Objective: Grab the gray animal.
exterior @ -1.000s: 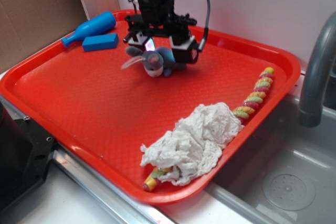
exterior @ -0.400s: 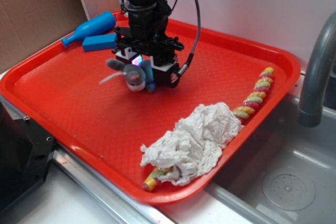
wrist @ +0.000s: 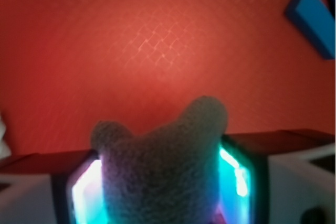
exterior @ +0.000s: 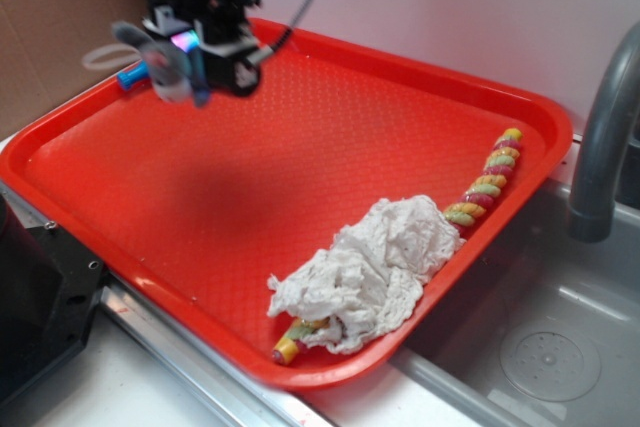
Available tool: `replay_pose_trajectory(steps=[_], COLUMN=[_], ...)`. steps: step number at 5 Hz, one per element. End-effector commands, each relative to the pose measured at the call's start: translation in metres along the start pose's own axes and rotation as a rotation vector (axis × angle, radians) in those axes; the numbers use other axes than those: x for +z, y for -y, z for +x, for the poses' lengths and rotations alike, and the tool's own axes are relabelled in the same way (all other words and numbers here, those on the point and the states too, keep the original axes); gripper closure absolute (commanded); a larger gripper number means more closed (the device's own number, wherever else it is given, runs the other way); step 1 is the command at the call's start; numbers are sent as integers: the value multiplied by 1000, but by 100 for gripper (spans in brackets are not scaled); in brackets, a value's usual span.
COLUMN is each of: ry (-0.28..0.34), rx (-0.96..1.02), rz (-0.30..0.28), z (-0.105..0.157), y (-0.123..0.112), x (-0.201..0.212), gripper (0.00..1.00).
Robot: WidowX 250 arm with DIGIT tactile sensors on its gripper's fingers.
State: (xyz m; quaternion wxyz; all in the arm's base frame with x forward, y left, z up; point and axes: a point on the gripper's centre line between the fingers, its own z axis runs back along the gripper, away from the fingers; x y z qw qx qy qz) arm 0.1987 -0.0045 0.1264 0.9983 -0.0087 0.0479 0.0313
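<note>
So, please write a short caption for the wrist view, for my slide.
Gray animal clamped between the gripper's glowing fingers, above the red tray.

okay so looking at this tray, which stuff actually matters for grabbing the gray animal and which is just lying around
Belongs to the job:
gray animal, clamped and lifted off the tray
gripper

Just lying about:
white cloth
striped twisted stick
blue block
red tray
faucet

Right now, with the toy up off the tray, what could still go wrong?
1. The gray animal is pinched between the pincer pads only by its soft body; plush could squeeze out and drop onto the red tray.
2. Its white loop string dangles free near the blue bottle and might snag.
</note>
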Motion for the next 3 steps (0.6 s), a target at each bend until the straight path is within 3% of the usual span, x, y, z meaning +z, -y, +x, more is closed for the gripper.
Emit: replay_pose_trajectory(steps=[1,3], ry=[275,316], rx=[12,-17], rz=[17,40], z=[-25,-24], y=[-45,-55], x=[94,117], gripper=[100,100])
